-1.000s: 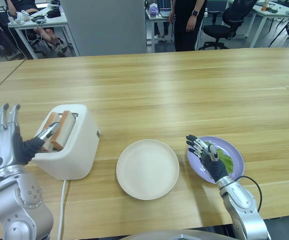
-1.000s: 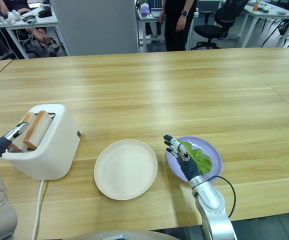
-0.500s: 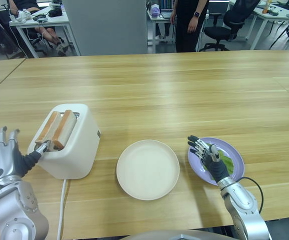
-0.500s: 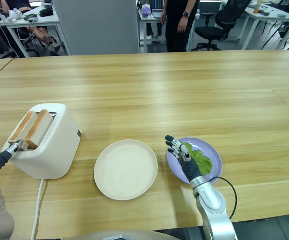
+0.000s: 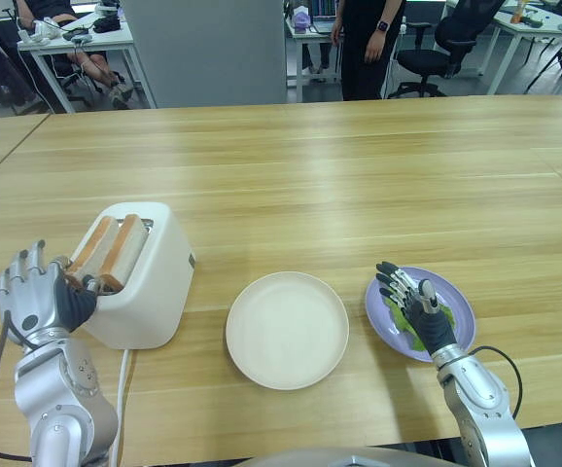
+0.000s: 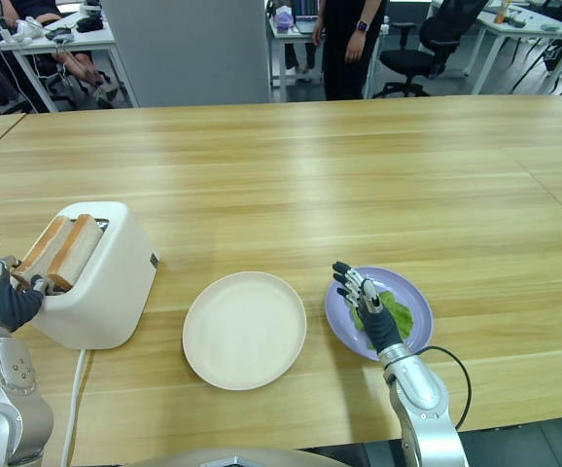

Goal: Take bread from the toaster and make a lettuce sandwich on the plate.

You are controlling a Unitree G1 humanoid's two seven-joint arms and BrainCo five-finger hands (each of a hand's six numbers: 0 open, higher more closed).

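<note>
My left hand (image 5: 43, 297): lower left of the frame, pressed up beside the near end of the toaster. My fingers stand up and are spread out, holding nothing. My thumb side sits just at the near ends of the slices.
Toaster (image 5: 150, 292): white, left of centre on the table (image 5: 359, 185), upright.
Bread (image 5: 111, 250): two slices stand side by side in the slots with their tops poking out. Neither is lifted yet.
Plate (image 5: 287, 331): cream, bottom centre, bare. It lies between the toaster and the purple dish.
Purple dish (image 6: 419, 309): lower right, just beside the plate.
Lettuce (image 6: 394, 313): lies in the purple dish, partly under my right hand.
My right hand (image 5: 422, 313): lower right, over the purple dish. My fingers are stretched out flat and unclenched, gripping nothing. I cannot tell whether they touch the leaf.
Step in hand: I judge this to be the very start, with my left hand lining up on the first slice.
Next move: close thumb and fingers across the top of the nearer slice. Then draw it straight up clear of the slot and carry it right to the cream plate.
</note>
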